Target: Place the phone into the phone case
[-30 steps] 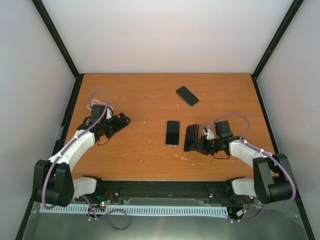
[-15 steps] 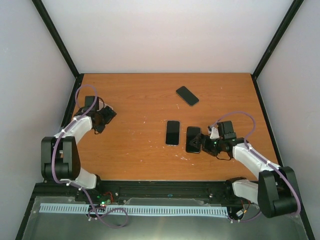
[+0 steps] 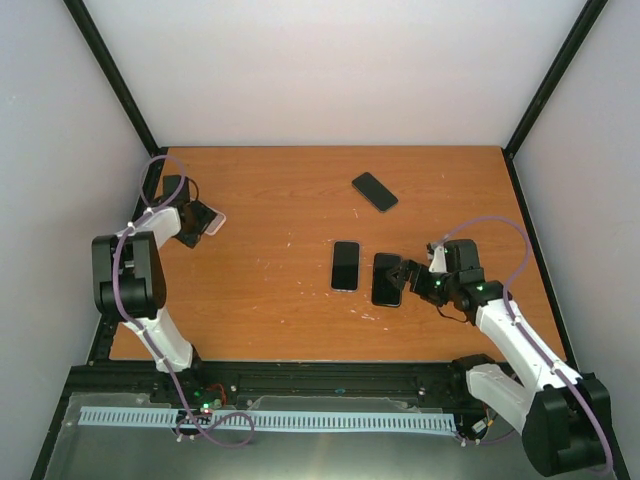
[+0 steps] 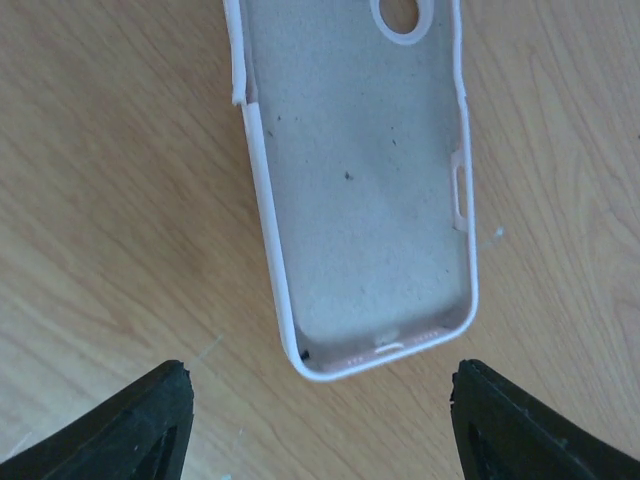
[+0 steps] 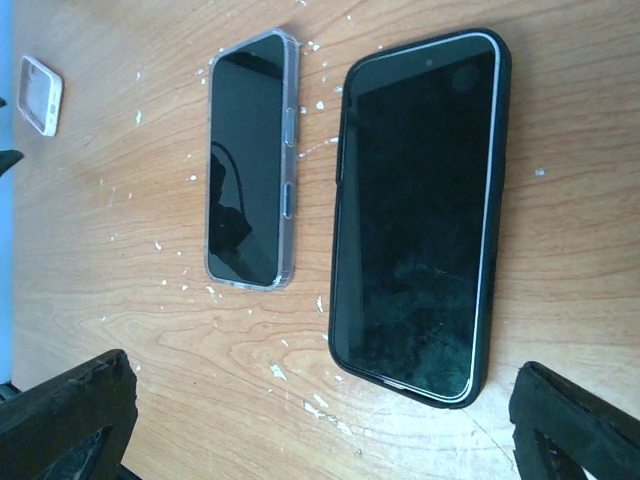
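Lying nr phone (image 5: 415,215): clear-cased handset (image 5: 250,160) (apart)

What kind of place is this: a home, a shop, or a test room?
Most likely a robot test cell in a lab: a wooden table boxed in by plain white panels and black frame posts, with left arm and right arm bolted at its near edge.

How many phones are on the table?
3. A lone phone lies toward the far edge; a clear-cased phone and a black-cased phone lie side by side in the middle. The white case on the left is empty. None seems hidden.
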{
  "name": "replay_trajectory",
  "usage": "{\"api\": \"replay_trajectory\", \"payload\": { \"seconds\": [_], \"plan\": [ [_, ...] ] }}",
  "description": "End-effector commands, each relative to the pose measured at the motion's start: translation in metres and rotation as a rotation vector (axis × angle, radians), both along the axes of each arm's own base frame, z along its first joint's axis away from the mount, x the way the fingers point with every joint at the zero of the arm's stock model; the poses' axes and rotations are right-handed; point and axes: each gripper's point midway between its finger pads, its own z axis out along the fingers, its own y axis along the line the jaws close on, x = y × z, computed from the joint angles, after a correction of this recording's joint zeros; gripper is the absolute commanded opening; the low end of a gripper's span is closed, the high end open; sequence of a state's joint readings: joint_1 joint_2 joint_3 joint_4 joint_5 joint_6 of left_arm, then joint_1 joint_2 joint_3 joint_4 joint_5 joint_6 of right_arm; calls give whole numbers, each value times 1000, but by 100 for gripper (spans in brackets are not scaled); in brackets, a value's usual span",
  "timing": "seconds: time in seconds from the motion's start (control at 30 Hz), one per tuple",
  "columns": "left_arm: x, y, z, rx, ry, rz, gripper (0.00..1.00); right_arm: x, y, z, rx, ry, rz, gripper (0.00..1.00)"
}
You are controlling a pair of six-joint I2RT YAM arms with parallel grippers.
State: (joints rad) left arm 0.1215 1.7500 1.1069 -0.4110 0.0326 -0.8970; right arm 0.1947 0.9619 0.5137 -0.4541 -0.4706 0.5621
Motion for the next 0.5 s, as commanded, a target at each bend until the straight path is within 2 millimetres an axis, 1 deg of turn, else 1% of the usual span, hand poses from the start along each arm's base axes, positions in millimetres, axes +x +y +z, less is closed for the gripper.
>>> {"api": "replay_trajectory", "payload": {
  "seconds": [0.0, 0.1, 0.27, 0.47],
  "plan": [
    [18, 13, -5, -25, -20, -4, 70, -1, 0, 10, 23, -28, -7, 100],
    [20, 17, -14, -45, -25, 1, 65, -2, 2, 14, 43, -46, -4, 100],
    [27, 17, -18, -51, -37, -7, 53, -3, 4, 17, 61, -55, -7, 100],
    [26, 17, -29, -57, -7, -9, 45, -5, 4, 18, 64, -53, -6, 100]
  ]
}}
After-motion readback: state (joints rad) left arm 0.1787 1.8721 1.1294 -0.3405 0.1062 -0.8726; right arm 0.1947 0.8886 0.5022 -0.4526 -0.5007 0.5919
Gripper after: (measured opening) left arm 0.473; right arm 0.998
